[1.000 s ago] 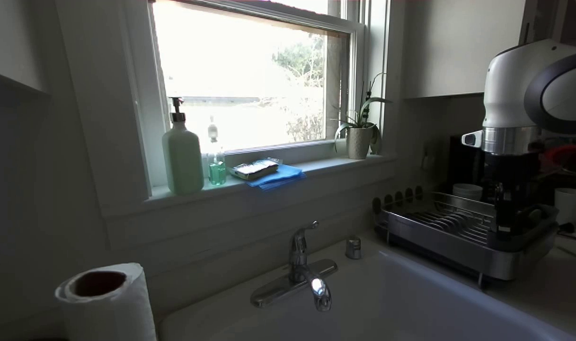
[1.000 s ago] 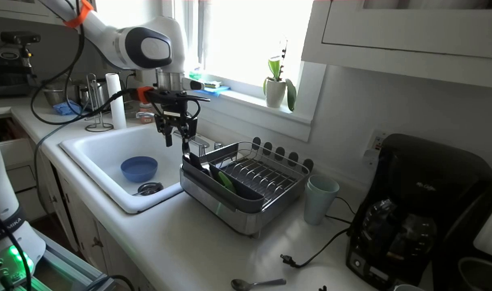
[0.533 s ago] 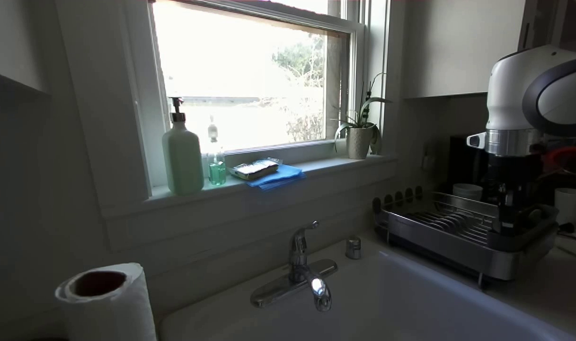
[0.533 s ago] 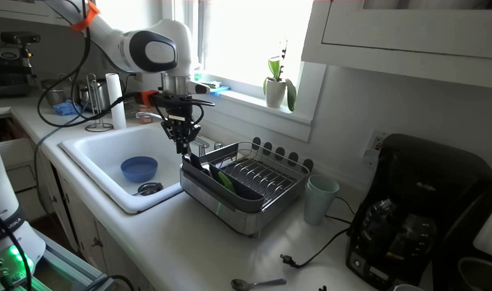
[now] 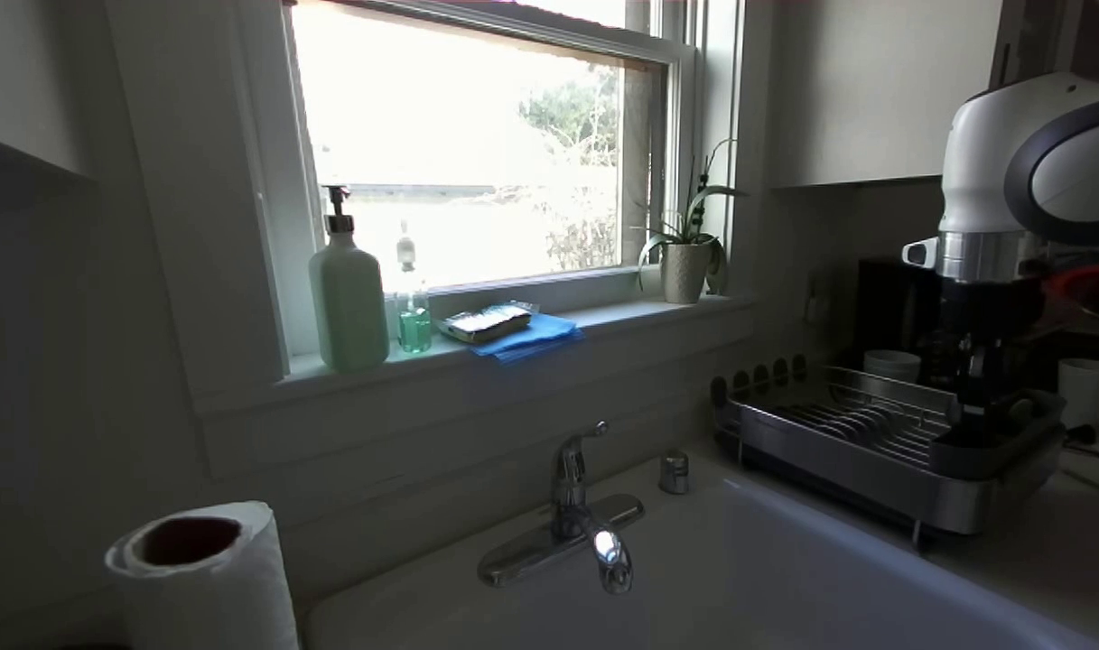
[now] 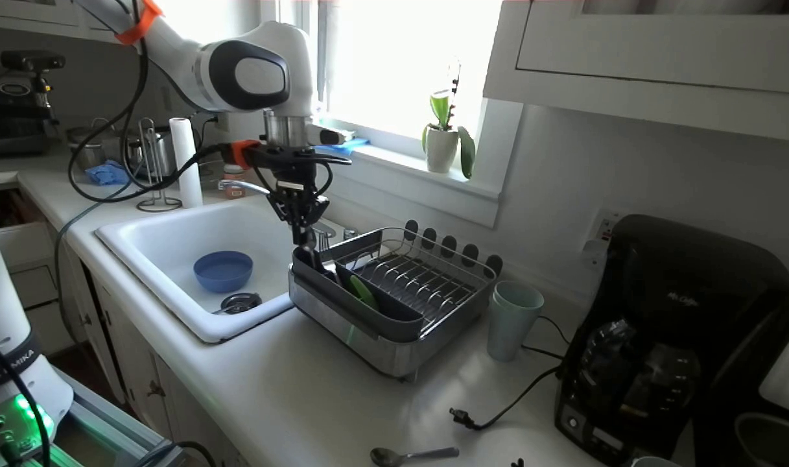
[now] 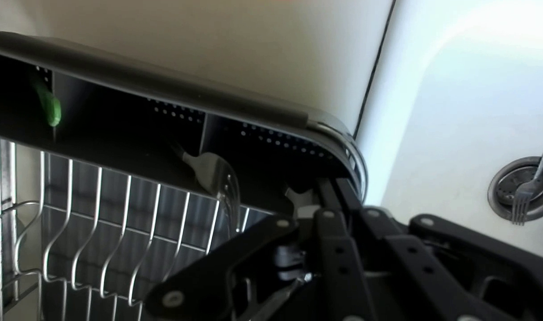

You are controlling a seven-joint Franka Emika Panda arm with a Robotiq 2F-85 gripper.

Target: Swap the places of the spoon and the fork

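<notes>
“Mr. Coffee” on coffee maker (image 6: 674,327), “MIKA” on robot base (image 6: 32,373)

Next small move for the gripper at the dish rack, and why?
I'd lift the gripper slightly, to start drawing out the utensil: in the wrist view it looks shut, with the utensil most likely between its fingers.

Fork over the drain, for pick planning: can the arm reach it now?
Probably yes: nothing visible covers the fork, but the end effector, shut at the rack, should lift and open first.
</notes>
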